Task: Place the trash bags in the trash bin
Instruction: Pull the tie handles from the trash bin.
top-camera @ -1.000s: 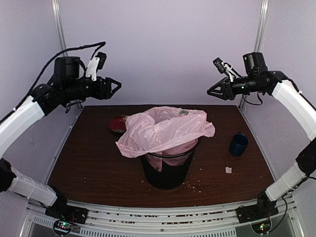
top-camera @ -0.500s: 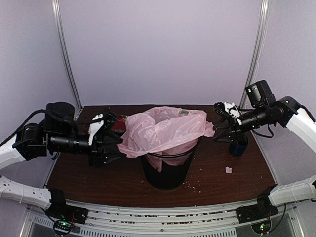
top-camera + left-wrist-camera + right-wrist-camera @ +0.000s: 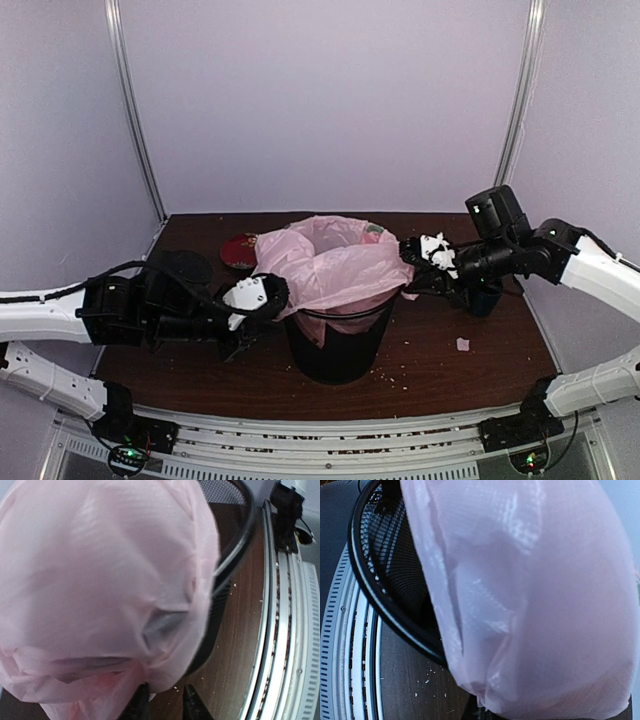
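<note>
The pale-pink trash bag point(image 3: 335, 262) lies draped over the mouth of the black wire-mesh trash bin point(image 3: 335, 355), spilling past the rim on both sides. My left gripper point(image 3: 268, 297) is low at the bag's left edge. In the left wrist view the bag point(image 3: 100, 580) fills the left two-thirds of the frame, and the left gripper point(image 3: 166, 703) has its jaws nearly together on the bag's lowest fold. My right gripper point(image 3: 408, 258) is at the bag's right corner. In the right wrist view the bag point(image 3: 535, 605) hides the fingers, and the plastic runs down into the shut right gripper point(image 3: 495, 716).
A dark-blue mug point(image 3: 487, 300) stands behind my right arm. A red round thing point(image 3: 238, 250) lies at the back left, and a white scrap point(image 3: 463, 344) and crumbs lie right of the bin. The metal rail point(image 3: 280, 645) runs along the table's front edge.
Both arms have swung down from high at the sides and in to the bag's two edges. Both pairs of jaws have closed, and the bag is bunched more narrowly over the bin.
</note>
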{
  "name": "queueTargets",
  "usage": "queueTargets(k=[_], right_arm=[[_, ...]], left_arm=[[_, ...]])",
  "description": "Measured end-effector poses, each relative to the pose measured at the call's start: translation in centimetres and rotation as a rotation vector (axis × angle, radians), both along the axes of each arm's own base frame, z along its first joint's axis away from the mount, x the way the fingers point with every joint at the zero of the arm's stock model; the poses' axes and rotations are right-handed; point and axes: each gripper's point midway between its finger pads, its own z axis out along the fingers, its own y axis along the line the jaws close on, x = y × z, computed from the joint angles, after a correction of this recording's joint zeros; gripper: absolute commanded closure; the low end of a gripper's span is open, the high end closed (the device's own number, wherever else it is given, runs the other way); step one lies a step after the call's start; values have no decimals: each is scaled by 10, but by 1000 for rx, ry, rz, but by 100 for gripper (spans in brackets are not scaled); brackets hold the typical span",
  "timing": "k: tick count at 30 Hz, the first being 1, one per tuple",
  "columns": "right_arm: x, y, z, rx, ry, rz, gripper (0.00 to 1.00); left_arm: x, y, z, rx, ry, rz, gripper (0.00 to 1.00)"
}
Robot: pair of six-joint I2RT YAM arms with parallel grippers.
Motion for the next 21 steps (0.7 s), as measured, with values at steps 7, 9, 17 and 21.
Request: queueTargets(k=[7,9,17,21], right_arm=[[-26,-7,-16,20,-83,10,100],[-30,-8,-14,31,-108,10,100],[-38,-8,6,61,-120,33,100],[-40,-6,24,92,-149,43,100]], left_arm=[[10,-9,-30,49,-8,53,100],[11,-12,-39,68,-2,67,100],[7,1,-19,-46,-27,137,100],[-1,18,27,-202,-36,128,80]])
